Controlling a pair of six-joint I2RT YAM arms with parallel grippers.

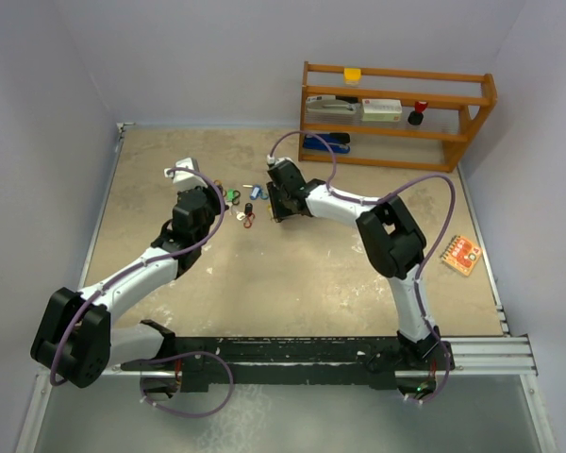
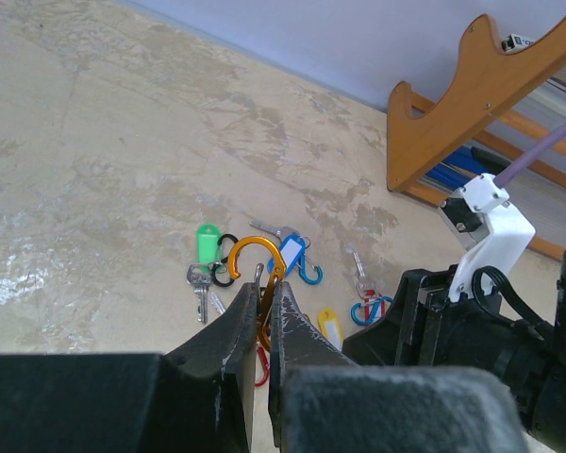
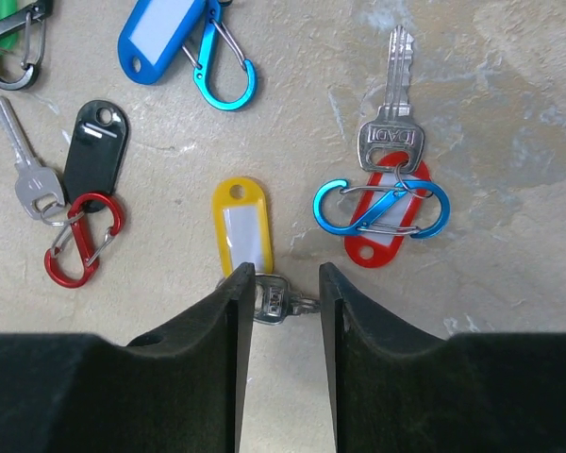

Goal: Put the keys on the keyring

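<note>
the keys (image 3: 393, 99) are scattered on the table (image 1: 292, 283) near the far edge, left of its middle. the orange keyring (image 2: 252, 243) is held upright in the left gripper (image 2: 269, 300), jaws closed on it. the right gripper (image 3: 285, 283) is placed over the yellow-tag key (image 3: 272, 305), jaws narrowly apart.

silver key (image 3: 393, 140) on the blue clip (image 3: 332, 209) — head stamped with capital letters
</note>
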